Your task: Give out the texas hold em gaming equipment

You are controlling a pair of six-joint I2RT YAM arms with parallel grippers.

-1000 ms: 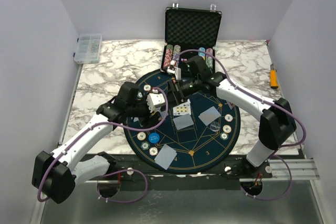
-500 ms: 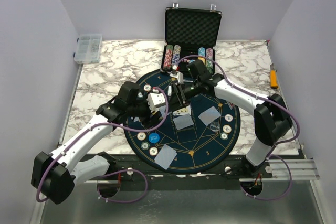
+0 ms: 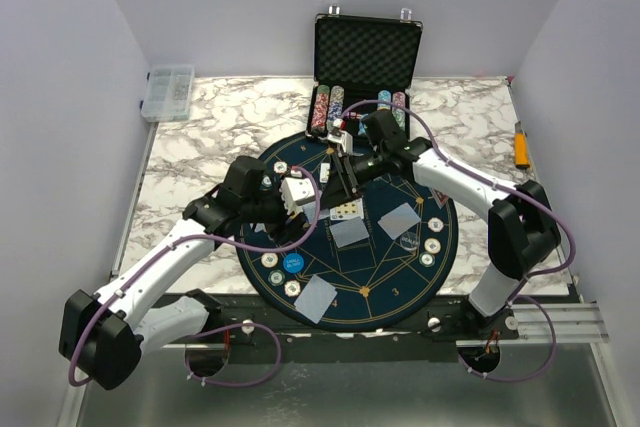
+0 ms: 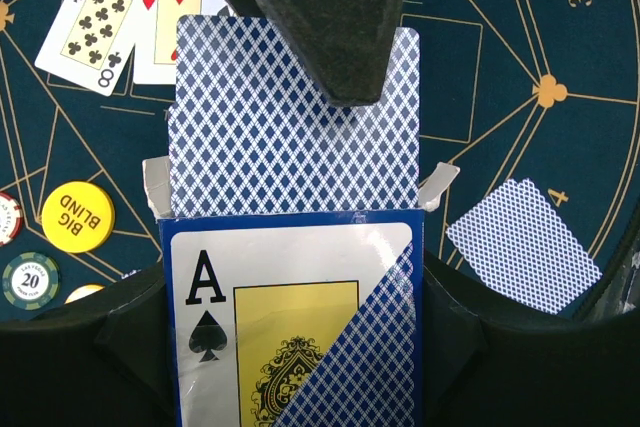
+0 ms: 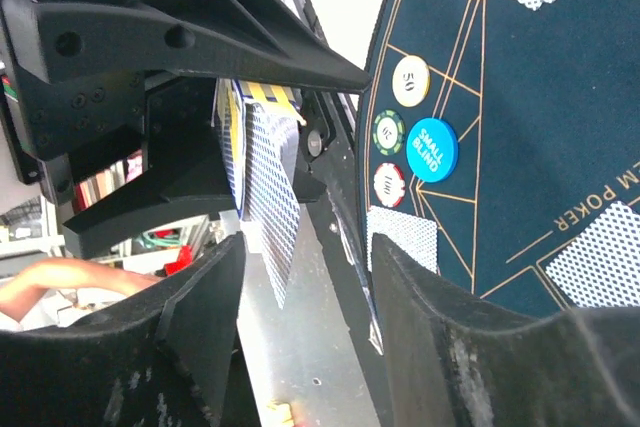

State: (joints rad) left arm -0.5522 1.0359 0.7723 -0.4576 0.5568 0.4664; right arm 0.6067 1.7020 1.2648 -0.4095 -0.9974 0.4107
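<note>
top: left hand (image 3: 290,198) clamps deck box (image 3: 298,188) over the mat (image 3: 380,272), right hand (image 3: 345,179) at its far end | left wrist: blue-backed card (image 4: 260,137) juts from the box, a right finger (image 4: 335,17) across it | right wrist: right hand spread, that card hanging between its fingers

The card box (image 4: 290,327), ace of spades on front, has one blue-diamond-backed card (image 4: 250,147) sticking halfway out. The eight of clubs (image 4: 88,27) and two of hearts (image 4: 160,37) lie face up, touching.
</note>
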